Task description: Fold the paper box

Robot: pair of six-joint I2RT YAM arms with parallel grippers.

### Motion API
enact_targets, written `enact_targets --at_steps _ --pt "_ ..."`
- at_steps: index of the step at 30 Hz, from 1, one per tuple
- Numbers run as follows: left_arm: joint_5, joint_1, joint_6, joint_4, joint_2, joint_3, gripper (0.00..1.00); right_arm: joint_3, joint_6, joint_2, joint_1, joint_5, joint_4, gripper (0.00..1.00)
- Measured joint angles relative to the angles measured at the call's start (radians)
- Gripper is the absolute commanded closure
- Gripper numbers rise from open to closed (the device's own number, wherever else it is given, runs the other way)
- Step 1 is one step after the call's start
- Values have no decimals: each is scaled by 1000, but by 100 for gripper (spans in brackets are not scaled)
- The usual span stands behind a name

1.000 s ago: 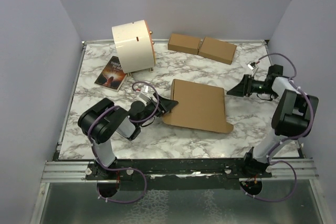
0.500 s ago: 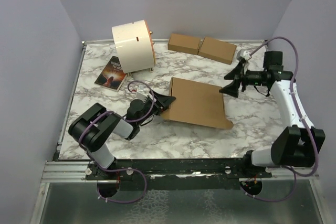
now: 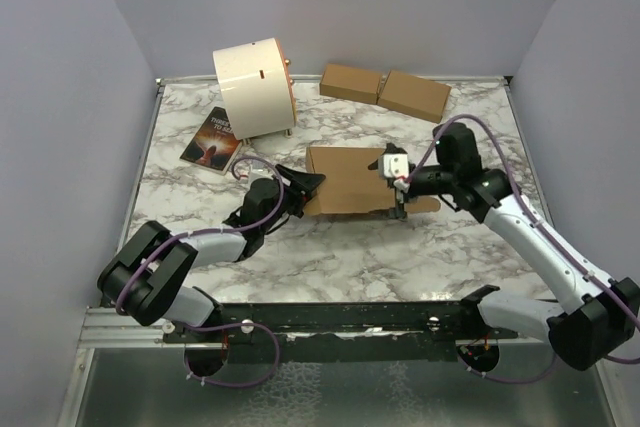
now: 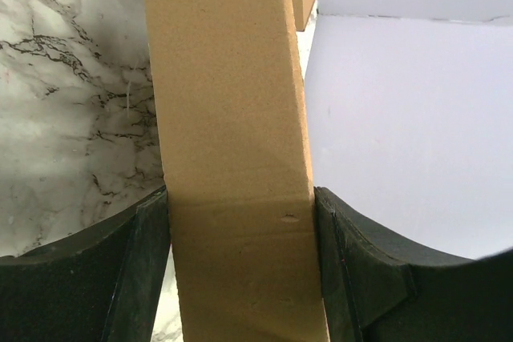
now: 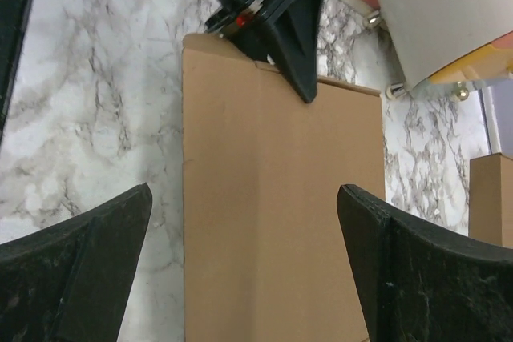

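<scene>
Between lavender walls (image 3: 60, 97), grey-veined marble table (image 3: 330, 247) under the paper box (image 3: 345, 179)

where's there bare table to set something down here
Bare: the near strip of table in front of the paper box, and the right side in front of the two small boxes. Crowded: the middle, where the left gripper clamps the box and the right gripper hangs open over it; far left, drum and book.

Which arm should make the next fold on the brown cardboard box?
Right. The right gripper hangs open over the free end of the flat brown cardboard box, while the left gripper is clamped on its opposite edge, probably best as anchor.
</scene>
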Motion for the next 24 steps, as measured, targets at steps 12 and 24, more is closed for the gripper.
enact_targets --at_steps 12,24 --pt "-26 0 -103 -155 -53 38 67 -302 -108 -14 288 457 250 0" --pt "-33 0 -144 -182 -57 42 67 -536 -227 11 385 789 724 6"
